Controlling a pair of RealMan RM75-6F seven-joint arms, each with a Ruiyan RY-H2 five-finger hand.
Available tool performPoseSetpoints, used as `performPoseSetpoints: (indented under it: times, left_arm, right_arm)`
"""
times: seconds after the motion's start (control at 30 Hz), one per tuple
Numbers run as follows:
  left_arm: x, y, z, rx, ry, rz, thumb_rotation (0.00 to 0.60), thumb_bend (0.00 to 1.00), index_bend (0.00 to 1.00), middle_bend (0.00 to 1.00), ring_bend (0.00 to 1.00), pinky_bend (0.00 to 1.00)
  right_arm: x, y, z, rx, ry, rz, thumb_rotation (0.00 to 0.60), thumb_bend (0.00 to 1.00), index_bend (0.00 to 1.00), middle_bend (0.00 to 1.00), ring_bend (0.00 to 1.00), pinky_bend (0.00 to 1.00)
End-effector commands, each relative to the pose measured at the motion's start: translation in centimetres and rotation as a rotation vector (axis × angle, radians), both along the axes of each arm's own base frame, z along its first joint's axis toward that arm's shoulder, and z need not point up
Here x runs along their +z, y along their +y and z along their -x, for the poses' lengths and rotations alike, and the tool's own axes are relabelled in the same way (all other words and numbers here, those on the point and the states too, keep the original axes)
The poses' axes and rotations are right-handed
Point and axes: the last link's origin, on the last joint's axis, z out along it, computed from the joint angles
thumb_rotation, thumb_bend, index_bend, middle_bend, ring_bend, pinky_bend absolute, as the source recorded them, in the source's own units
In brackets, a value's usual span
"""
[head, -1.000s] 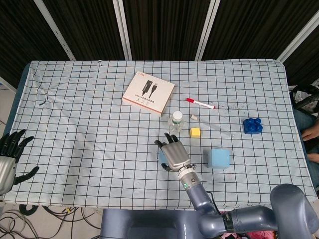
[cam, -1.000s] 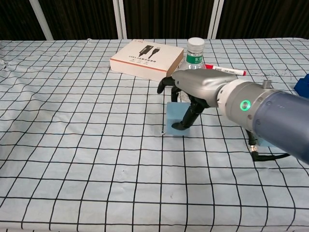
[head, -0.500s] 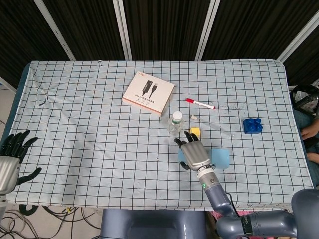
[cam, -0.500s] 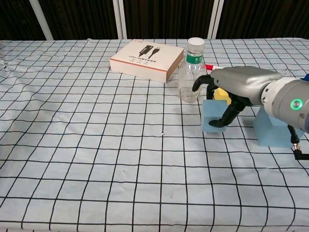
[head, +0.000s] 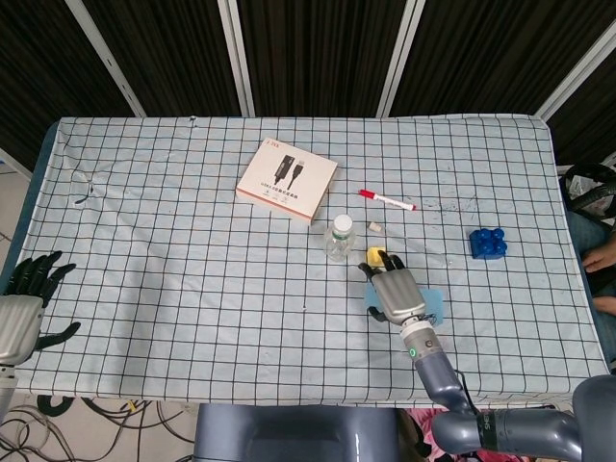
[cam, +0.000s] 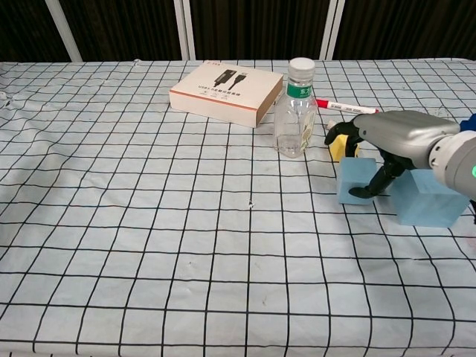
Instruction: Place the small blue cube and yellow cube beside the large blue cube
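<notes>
My right hand [cam: 394,141] grips the small light-blue cube [cam: 355,181] from above, thumb on its front face. The cube sits close against the left side of the large blue cube [cam: 428,197]; whether they touch I cannot tell. In the head view the right hand [head: 395,294] hides most of the small cube, and the large blue cube [head: 436,303] shows at its right. The yellow cube [cam: 342,147] lies just behind the hand, partly hidden; from the head camera the yellow cube [head: 373,255] is at the fingertips. My left hand [head: 24,298] is held open over the table's left edge.
A clear water bottle [cam: 296,111] stands just left of the yellow cube. Behind it lie a flat white box [cam: 227,91] and a red marker [cam: 346,107]. A dark blue toy brick [head: 488,243] sits further right.
My right hand carried the small blue cube rightward from the table's middle, past the bottle, to the large blue cube's left side. The left hand has barely moved.
</notes>
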Motion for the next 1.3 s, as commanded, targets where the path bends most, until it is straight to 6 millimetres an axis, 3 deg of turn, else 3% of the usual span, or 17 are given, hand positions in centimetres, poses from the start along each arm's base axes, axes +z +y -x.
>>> performPoseSetpoints:
  times: [0.03,0.63,1.3]
  left_arm:
    - [0.0,0.0,0.0,-0.001,0.000,0.001,0.600,0.15,0.16,0.04,0.00,0.00]
    - [0.1,0.0,0.0,-0.004,-0.001,-0.015,0.600,0.15,0.16,0.04,0.00,0.00]
    - [0.2,-0.1,-0.1,0.000,0.003,-0.025,0.600,0.15,0.16,0.04,0.00,0.00]
  right_arm:
    - [0.0,0.2,0.6,-0.003,-0.002,-0.011,0.600,0.26,0.20,0.43,0.05,0.11]
    - [1.2,1.4,1.7,0.014,-0.063,-0.044,0.600,0.26,0.19,0.43,0.05,0.11]
    - [1.5,1.2,3.3,0.056,-0.056,-0.074,0.600,0.26,0.20,0.43,0.05,0.11]
